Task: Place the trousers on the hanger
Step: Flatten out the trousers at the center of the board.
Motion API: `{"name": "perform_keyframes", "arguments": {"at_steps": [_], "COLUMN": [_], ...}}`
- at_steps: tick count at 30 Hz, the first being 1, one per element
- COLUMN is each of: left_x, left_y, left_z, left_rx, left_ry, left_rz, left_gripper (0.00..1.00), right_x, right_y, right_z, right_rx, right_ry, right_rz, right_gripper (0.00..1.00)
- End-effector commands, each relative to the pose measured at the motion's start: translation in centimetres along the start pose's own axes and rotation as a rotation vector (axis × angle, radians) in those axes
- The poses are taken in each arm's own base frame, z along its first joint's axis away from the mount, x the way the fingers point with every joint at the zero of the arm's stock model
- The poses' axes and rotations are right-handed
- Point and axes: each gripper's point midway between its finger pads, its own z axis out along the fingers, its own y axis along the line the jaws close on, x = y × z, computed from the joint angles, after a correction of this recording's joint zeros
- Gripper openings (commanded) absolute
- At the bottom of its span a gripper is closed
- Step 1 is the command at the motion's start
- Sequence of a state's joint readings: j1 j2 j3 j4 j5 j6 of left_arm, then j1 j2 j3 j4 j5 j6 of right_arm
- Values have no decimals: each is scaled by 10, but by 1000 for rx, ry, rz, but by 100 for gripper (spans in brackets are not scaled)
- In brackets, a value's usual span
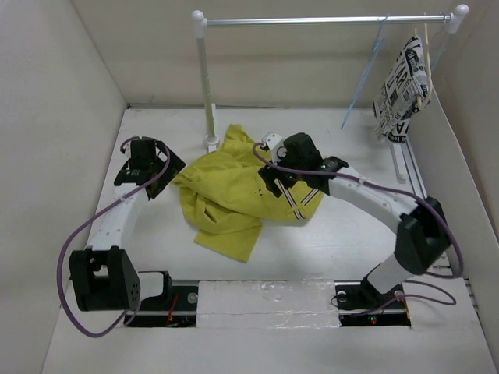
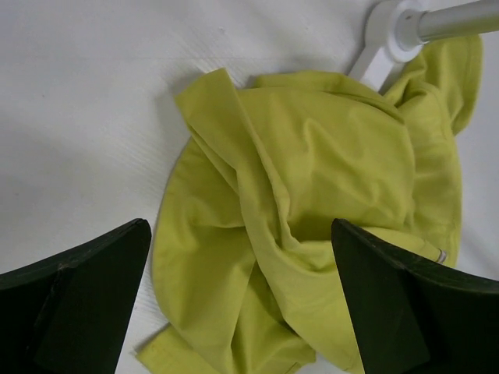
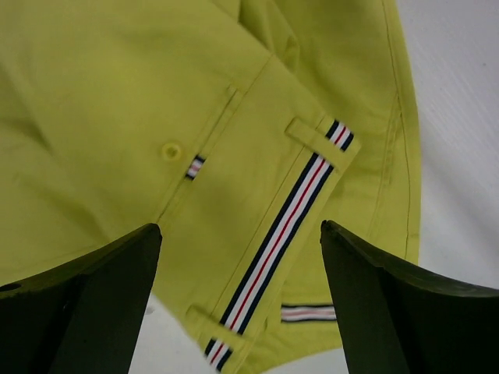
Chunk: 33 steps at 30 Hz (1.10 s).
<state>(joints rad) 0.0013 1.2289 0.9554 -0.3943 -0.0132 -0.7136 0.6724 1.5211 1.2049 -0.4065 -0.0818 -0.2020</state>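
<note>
Reaching right arm: rises from its base at the near edge of the table (image 1: 327, 241), elbows out toward the right edge, then bends back left and far; its wrist tips down over the heap at mid-table
Right gripper (image 1: 277, 182): jaws wide apart with nothing clamped; the wrist view shows the gripper (image 3: 240, 227) poised over the waistband; whether the fingertips touch the cloth cannot be told
Left arm: runs from its near-left base along the left side toward the far edge; forearm angled up and right, wrist turned toward the heap
Left gripper (image 1: 156, 173): jaws spread fully, holding nothing; in its own view the gripper (image 2: 240, 226) frames the left part of the cloth from above, just short of it
Trousers (image 1: 226, 195): crumpled mustard heap at mid-table, left of centre; far tip lies against the foot of the rack post (image 1: 207, 86); one flat end points to the near edge, so the longer run goes far to near
Waistband: on the side facing the right edge; striped trim (image 3: 277, 241) runs diagonally, button beside it; cloth (image 3: 117, 101) smooth there, folded and rumpled on the left side (image 2: 312, 179)
Hanger (image 1: 363, 76): light blue, hanging slanted from the rail (image 1: 327, 20) toward the far right corner, well apart from the trousers
Printed cloth (image 1: 404, 86): black-and-white, on a wooden hanger at the rail's right end
</note>
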Motion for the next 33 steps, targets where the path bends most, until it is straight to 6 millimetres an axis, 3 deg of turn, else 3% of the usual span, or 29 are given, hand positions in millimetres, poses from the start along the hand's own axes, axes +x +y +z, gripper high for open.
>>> {"name": "perform_keyframes", "arguments": {"at_steps": [1,2,3,5,6,7,11,15,18,19,21,22,23,25,26,27,28,29,30,32,33], "left_x": [-5,-5,-5,7,8,15,16,17,20,22,21,18,1,-5,-17,-51,-62,-79,-116,-140,-165], "left_y": [1,0,2,-2,1,5,3,2,0,0,-1,-4,-16,-17,-26,-52,-58,-71,-98,-112,-125], "left_z": [25,31,37,53,58,69,85,98,106,109,111,111,101,95,87,66,53,37,2,-34,-70], "left_rx": [-20,-16,-16,31,31,10,17,19,31,32,35,37,50,37,52,110,111,135,202,226,267], "left_ry": [-10,-8,-1,58,71,101,107,111,132,139,136,130,100,91,63,-20,-39,-81,-180,-247,-339], "left_rz": [-27,-34,-50,-75,-88,-96,-112,-117,-113,-113,-115,-114,-110,-102,-95,-88,-81,-74,-72,-65,-72], "left_gripper": [99,99,99,99,99,99,96,91,73,58,38,12,0,0,0,0,0,0,0,0,0], "right_x": [-44,-32,-38,-43,-32,-38,-31,-24,-16,-16,-23,-28,-49,-56,-75,-99,-113,-131,-145,-163,-176], "right_y": [-34,-38,-35,-48,-46,-47,-60,-57,-56,-56,-61,-57,-57,-59,-58,-62,-63,-64,-64,-54,-44], "right_z": [26,47,55,67,82,85,103,119,126,125,114,111,93,85,68,52,39,9,-11,-48,-83], "right_rx": [-16,-43,-105,-145,-193,-203,-203,-233,-234,-229,-187,-182,-158,-144,-129,-115,-104,-86,-74,-75,-74], "right_ry": [-132,-100,-138,-167,-143,-151,-131,-121,-115,-120,-150,-156,-199,-206,-248,-300,-325,-359,-392,-436,-491], "right_rz": [-15,-4,-3,6,21,10,20,33,40,48,48,43,20,18,0,-17,-28,-45,-58,-90,-114], "right_gripper": [89,89,89,90,91,91,90,86,61,43,17,4,0,0,0,0,0,0,0,0,0]}}
